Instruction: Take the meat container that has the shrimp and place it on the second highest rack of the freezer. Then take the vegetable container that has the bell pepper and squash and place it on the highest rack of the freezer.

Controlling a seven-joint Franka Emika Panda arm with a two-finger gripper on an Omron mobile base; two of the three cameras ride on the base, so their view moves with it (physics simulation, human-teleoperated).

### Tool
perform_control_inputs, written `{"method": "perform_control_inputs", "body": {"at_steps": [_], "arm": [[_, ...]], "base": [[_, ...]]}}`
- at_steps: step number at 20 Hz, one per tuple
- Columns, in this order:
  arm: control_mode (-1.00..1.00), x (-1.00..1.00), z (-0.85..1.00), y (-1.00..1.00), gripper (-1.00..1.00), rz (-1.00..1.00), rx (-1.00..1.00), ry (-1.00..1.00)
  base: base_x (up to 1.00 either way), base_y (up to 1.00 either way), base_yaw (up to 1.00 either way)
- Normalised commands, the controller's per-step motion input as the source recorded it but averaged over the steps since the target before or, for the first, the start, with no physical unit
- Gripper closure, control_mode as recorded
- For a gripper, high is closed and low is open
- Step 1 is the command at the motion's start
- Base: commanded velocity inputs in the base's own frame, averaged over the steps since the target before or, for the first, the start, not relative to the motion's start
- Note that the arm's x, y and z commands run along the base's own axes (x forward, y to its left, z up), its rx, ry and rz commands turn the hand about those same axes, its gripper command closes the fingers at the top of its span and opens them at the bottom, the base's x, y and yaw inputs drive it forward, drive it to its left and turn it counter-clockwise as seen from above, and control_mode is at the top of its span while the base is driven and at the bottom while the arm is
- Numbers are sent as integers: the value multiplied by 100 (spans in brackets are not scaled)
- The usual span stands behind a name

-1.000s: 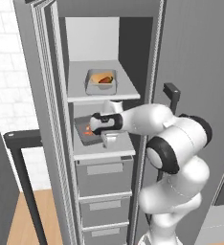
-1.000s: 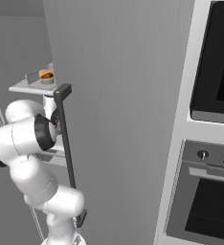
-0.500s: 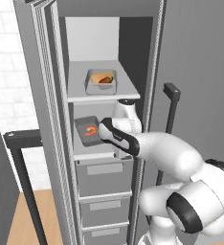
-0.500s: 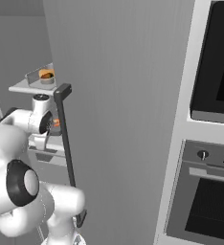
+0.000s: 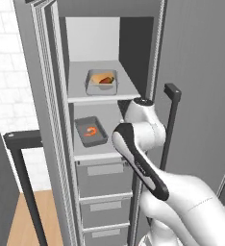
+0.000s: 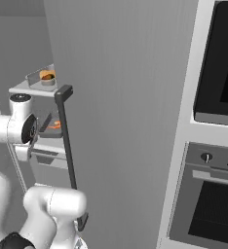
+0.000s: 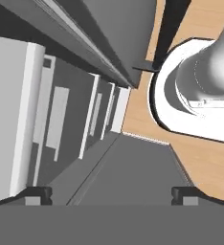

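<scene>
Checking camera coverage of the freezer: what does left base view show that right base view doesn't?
Left base view alone looks straight into the freezer: the curled orange shrimp lies whole in its grey tray, and grey drawers stack below. Right base view alone has the built-in ovens in clear view. Both share the highest rack carrying the vegetable container, the second rack's tray, the dark bar handle and the white arm.

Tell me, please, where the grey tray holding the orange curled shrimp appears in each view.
Left base view: grey tray with the orange curled shrimp, left of centre, on the lower pale shelf.
Right base view: far left, partly hidden behind the long dark bar handle.
Hand view: not in it.
Shared landmark: the handle.
</scene>
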Motion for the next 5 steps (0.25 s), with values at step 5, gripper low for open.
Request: {"method": "perform_control_inputs", "body": {"at_steps": [5], "arm": [[-100,-100,48,-46,-100,7,-6,-11]], "base": [[0,0,0]]}}
